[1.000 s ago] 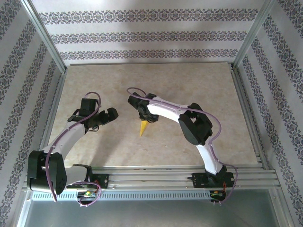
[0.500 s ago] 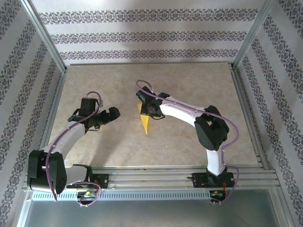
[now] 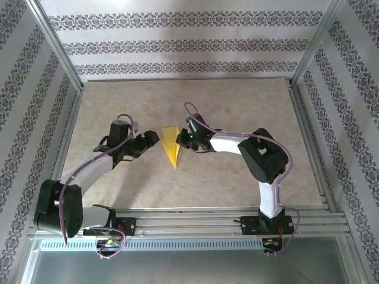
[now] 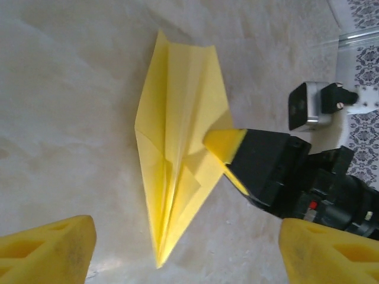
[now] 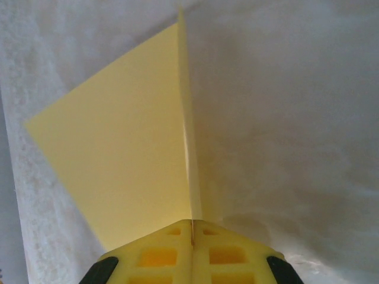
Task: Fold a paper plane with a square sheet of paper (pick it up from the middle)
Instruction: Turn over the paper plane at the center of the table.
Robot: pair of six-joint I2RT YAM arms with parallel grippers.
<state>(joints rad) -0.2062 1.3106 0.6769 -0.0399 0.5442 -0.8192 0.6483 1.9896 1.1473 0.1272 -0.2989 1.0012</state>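
The yellow paper plane (image 3: pixel 171 145) is a narrow pointed dart with a centre crease, its tip pointing toward the near edge. My right gripper (image 3: pixel 186 138) is shut on its right edge. In the right wrist view the pads (image 5: pixel 172 242) pinch a thin fold while a wing of the plane (image 5: pixel 124 154) spreads to the left. My left gripper (image 3: pixel 151 138) stands open just left of the plane. In the left wrist view the plane (image 4: pixel 177 142) lies ahead of my left gripper (image 4: pixel 189 257), and my right gripper (image 4: pixel 225 145) clamps its side. I cannot tell whether the plane touches the table.
The beige marbled table (image 3: pixel 237 100) stretches behind and to both sides of the arms. Metal frame rails (image 3: pixel 308 136) and patterned walls close it in on the left, right and back. A slotted aluminium rail (image 3: pixel 195 222) runs along the near edge.
My right gripper swung the plane left and turned it, its tip still toward the near edge. The left gripper moved right, closer to the plane, and stayed open.
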